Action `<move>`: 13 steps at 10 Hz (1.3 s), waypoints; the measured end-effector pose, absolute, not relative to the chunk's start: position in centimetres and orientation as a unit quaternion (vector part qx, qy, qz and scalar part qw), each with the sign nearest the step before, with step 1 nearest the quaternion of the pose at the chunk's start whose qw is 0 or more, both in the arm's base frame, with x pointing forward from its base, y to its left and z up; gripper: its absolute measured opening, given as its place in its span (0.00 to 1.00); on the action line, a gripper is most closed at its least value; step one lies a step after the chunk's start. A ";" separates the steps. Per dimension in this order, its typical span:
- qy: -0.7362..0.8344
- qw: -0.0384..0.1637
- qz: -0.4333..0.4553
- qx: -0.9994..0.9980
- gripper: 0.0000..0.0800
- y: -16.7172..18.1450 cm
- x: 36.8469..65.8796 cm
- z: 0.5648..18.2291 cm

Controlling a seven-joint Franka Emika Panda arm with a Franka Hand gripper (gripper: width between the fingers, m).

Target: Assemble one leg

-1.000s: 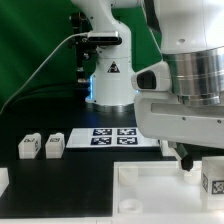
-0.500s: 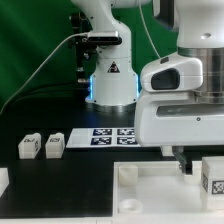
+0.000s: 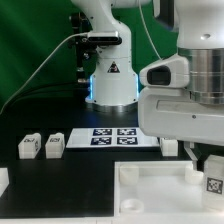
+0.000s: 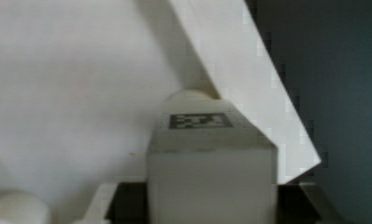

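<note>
My gripper (image 3: 207,166) is shut on a leg (image 3: 214,181), a small white block with a black-and-white tag. It holds the leg over the right corner of the large white square panel (image 3: 150,188). In the wrist view the leg (image 4: 208,165) stands between my dark fingers (image 4: 122,204) with its tag facing the camera, above the panel's white surface (image 4: 76,90) near its edge. Whether the leg touches the panel I cannot tell. Two more legs (image 3: 28,146) (image 3: 53,143) stand on the black table at the exterior view's left.
The marker board (image 3: 110,136) lies mid-table in front of the robot base (image 3: 110,80). A white block (image 3: 168,147) shows partly behind my arm. Another white piece (image 3: 3,180) sits at the exterior view's left edge.
My arm has shifted, and the held leg has moved slightly down and toward the exterior view's right. The loose legs have not moved, but the panel has shifted slightly toward the exterior view's right.
</note>
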State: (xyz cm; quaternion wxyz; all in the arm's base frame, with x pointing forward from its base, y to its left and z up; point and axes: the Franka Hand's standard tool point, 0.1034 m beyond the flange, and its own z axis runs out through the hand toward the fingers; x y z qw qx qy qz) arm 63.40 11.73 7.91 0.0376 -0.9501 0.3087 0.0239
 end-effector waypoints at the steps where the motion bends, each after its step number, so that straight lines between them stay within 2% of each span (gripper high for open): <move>1: 0.424 0.031 0.030 -0.904 0.37 11.7 63.4 8.0; 2: 0.526 0.034 0.033 -0.849 0.37 11.7 63.5 8.0; 4: 0.693 0.057 0.045 -0.717 0.37 11.1 63.4 7.8; 8: 0.763 0.057 0.056 -0.642 0.37 11.2 63.4 7.8; 9: 0.752 0.058 0.055 -0.655 0.46 11.2 63.4 7.7; 10: 0.729 0.060 0.052 -0.680 0.65 11.2 63.4 7.7; 11: 0.661 0.075 0.033 -0.746 0.65 11.1 63.7 7.5; 12: 0.590 0.077 0.026 -0.803 0.78 11.0 63.4 7.3; 13: 0.542 0.078 0.022 -0.836 0.81 11.0 63.2 7.2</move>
